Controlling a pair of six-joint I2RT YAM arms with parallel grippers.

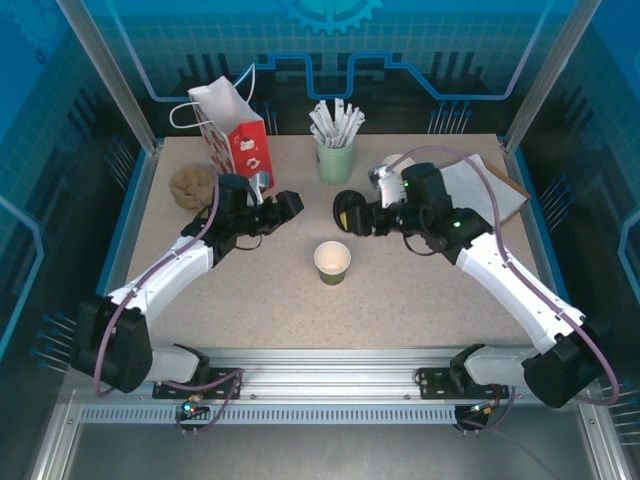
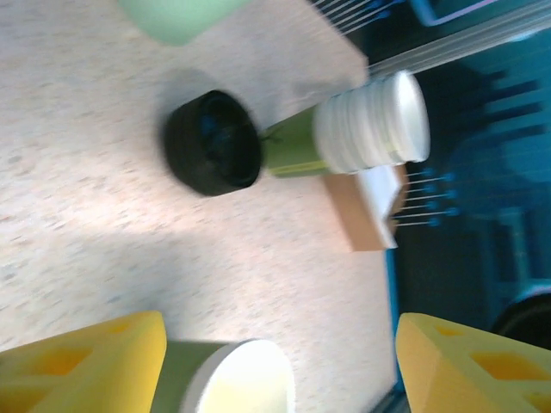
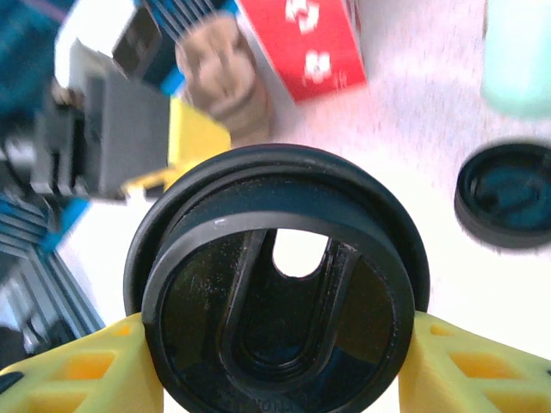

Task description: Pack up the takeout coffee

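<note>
As the overhead camera frames it, with twelve o'clock at the far edge, one speckled table carries everything. Two white arms reach in from six o'clock, the left arm and the right arm.

One red-and-white paper bag stands upright at eleven o'clock. One brown board lies at two o'clock with white napkins on it.

One stack of green-and-white cups stands upright, seen in the left wrist view. How many cups it holds I cannot tell.

One mint cup stands at twelve o'clock with a bundle of white sticks in it. One brown lump sits at ten o'clock, just beside the bag.

The takeout coffee is in two parts. Its one olive-green cup stands upright and lidless near the table's middle, its white inside showing.

The left gripper is at ten o'clock of that cup. Its yellow fingers are spread wide and hold nothing, and the cup's rim shows low between them.

The right gripper, at about one o'clock of the cup, is clamped on one black lid, a yellow finger on each side.

A second black lid piece rests on the table at nine o'clock of the cup stack, just beside its green end. Whether it is one lid or several stacked I cannot tell.
</note>
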